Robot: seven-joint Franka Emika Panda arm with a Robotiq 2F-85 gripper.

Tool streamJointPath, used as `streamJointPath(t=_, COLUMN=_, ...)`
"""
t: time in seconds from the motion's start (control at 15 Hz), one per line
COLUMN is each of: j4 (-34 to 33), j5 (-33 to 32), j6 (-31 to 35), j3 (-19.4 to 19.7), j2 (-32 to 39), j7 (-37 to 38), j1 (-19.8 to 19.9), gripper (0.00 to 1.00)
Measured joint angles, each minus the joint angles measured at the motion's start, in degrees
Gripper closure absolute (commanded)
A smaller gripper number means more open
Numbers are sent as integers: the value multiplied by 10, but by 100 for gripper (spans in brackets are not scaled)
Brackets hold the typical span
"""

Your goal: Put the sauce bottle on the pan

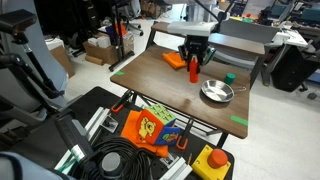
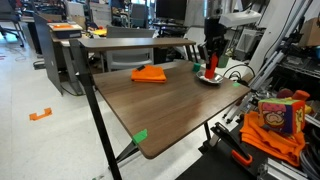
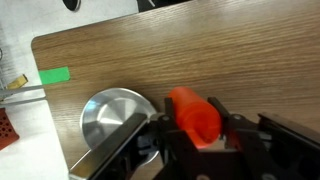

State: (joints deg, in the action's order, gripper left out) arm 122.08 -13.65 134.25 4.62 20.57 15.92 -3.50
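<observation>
One downward-pointing gripper clamps the sauce bottle.

— What lies on the wooden table?
— A flat orange cloth toward the far side, and a silver pan near one edge with a small green object just beside it.
— Anything else?
— Strips of green tape at the corners.
</observation>
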Motion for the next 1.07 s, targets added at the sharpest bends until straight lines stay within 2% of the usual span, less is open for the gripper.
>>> streamJointPath(t=0.4, j4=-47, j5=33, j6=-16, j3=20, j2=6, j7=-1, j1=51, gripper=87)
streamJointPath(t=1.07, j4=-169, j5=96, j6=-35, j3=27, j2=137, j7=-1, j1=94, gripper=87)
